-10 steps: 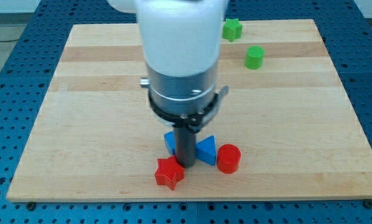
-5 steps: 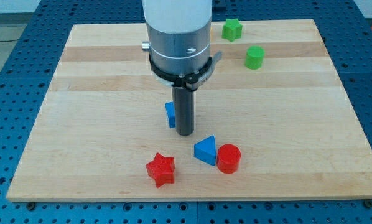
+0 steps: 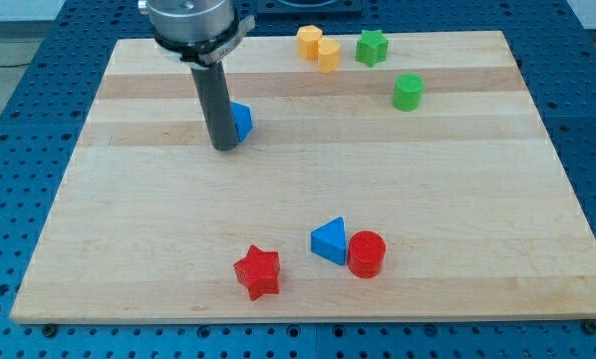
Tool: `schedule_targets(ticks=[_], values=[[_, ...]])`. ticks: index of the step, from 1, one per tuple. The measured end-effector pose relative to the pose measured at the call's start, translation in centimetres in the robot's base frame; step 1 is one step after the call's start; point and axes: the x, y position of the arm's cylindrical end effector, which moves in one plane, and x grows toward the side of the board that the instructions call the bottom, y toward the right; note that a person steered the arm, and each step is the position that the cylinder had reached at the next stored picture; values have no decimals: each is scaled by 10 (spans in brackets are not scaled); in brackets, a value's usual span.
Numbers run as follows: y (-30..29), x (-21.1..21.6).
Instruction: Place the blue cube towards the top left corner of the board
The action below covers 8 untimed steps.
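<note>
The arm has no fingers and grips nothing. Its tip (image 3: 222, 146) touches the blue cube's (image 3: 240, 121) left side; pushing from there risks driving the cube rightward, away from the worktop's (image 3: 129, 199) top-left corner.

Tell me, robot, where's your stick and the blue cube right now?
My tip touching blue cube, on its left. Cube upper left of board, short of corner. Nothing blocking.

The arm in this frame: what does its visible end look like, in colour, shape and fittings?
Only the lower end shows. At the view's top is a round silver-grey metal collar ringed by a thin dark clamp band with small tabs sticking out. Below it hangs a straight, dark grey cylindrical rod, plain and unmarked, ending in my tip beside the blue cube. No cables or labels are visible.
</note>
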Motion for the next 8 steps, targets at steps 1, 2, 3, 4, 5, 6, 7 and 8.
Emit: schedule_targets(ticks=[1, 2, 3, 4, 5, 6, 7, 8], values=[[7, -3], [35, -24], [38, -59], [34, -94], [10, -118], [-25, -121], [-65, -124], [-105, -135]])
